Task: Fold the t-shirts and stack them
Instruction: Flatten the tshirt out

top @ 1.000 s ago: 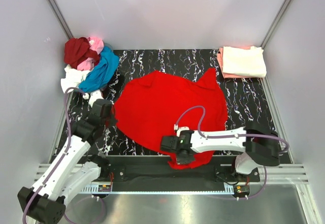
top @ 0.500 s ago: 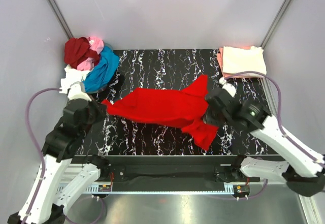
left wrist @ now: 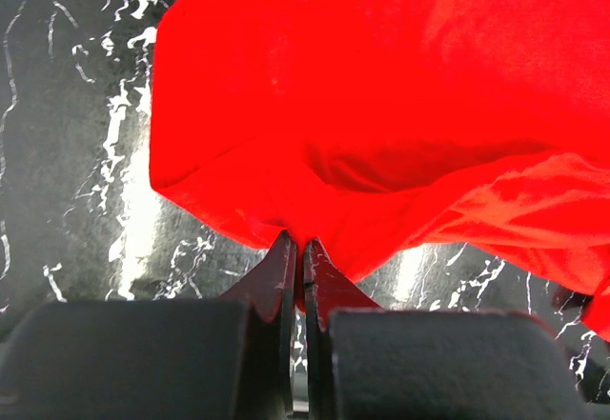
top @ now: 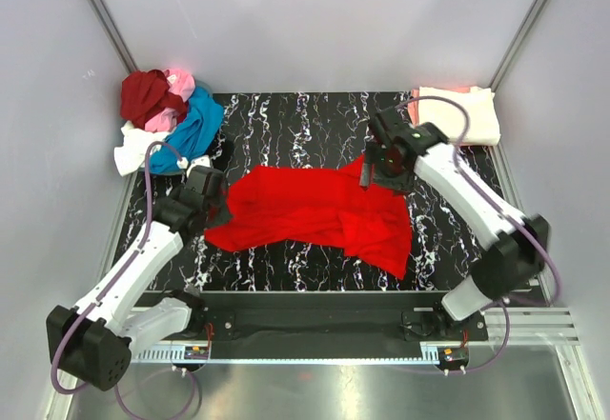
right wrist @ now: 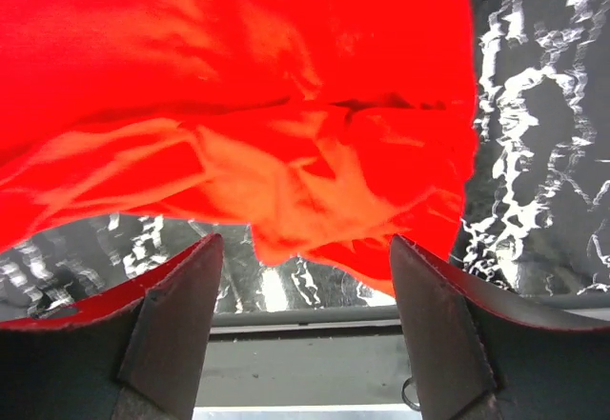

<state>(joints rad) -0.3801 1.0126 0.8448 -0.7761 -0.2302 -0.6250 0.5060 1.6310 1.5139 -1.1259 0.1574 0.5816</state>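
Shirt (top: 315, 215) — bright red — pinched by left gripper (left wrist: 303, 246) (right gripper (right wrist: 305, 241) gapes).

No readable text, labels or numbers anywhere.

Two white robot arms with black joints: left arm (top: 133, 268) at lower left, right arm (top: 472, 201) at right. A lilac cable (top: 146, 187) loops beside each. Left gripper (left wrist: 298, 241) and right gripper (right wrist: 305, 239) have dark grey wedge-shaped fingers (right wrist: 172, 325).

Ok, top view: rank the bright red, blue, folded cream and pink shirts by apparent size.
1. bright red shirt, by far.
2. blue shirt and cream shirt, too close to rank; both partly covered.
3. pink shirt, mostly buried.
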